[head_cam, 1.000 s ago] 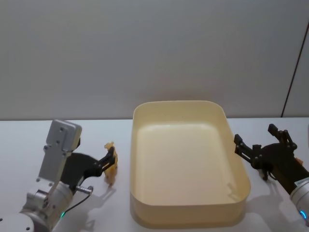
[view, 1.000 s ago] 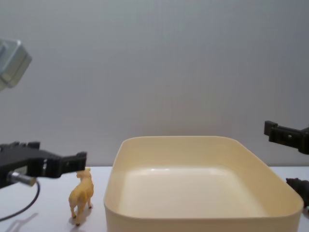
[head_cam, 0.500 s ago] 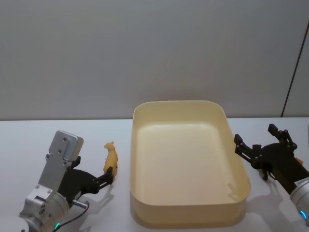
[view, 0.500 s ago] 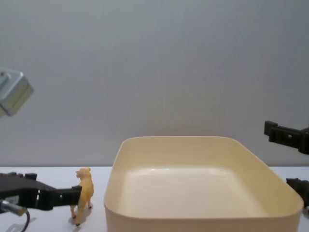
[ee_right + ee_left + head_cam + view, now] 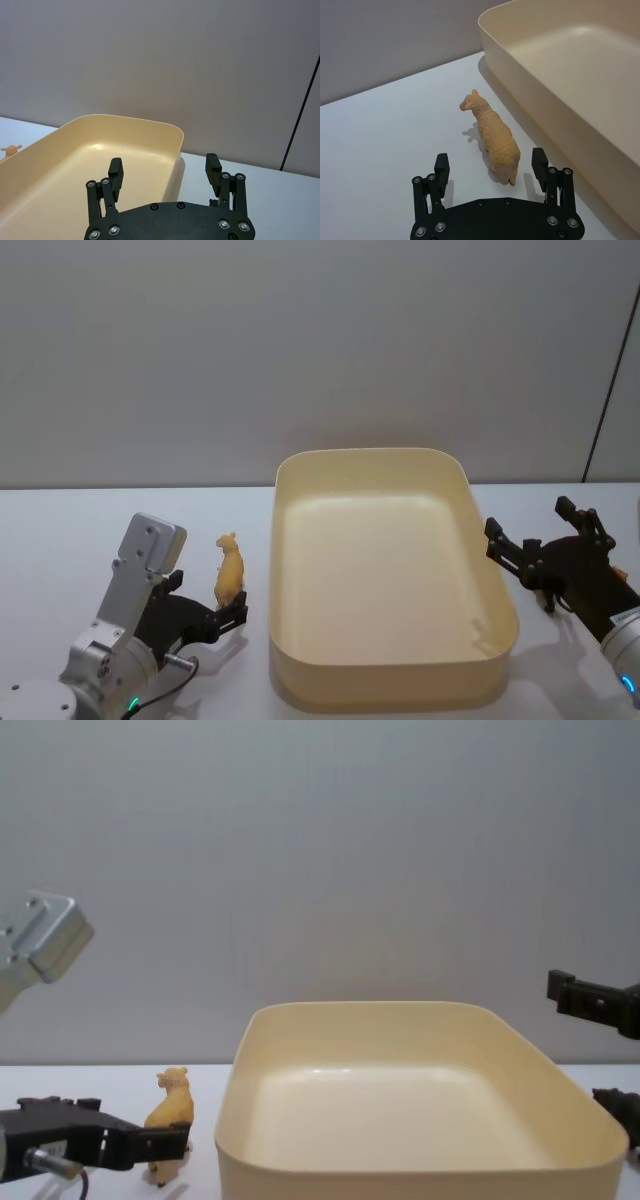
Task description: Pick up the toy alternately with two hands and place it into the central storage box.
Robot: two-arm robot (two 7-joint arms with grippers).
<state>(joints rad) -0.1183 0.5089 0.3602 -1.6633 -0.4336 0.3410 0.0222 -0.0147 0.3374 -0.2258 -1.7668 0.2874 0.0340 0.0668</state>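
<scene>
Straddling the toy's [image 5: 495, 137] rump, the left gripper [image 5: 490, 157] gaped wide; it wanted sliding forward, centred, before squeezing. Right gripper [image 5: 164, 162] idled, spread.

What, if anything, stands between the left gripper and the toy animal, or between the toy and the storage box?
Nothing visible. The left gripper is open with its fingers either side of the rear of the toy animal, and the toy stands beside the storage box, only the box's wall to clear.

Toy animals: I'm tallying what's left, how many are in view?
1. The toy animal stands left of the storage box, rear between the left gripper's open fingers; the box could hide others behind it.
</scene>
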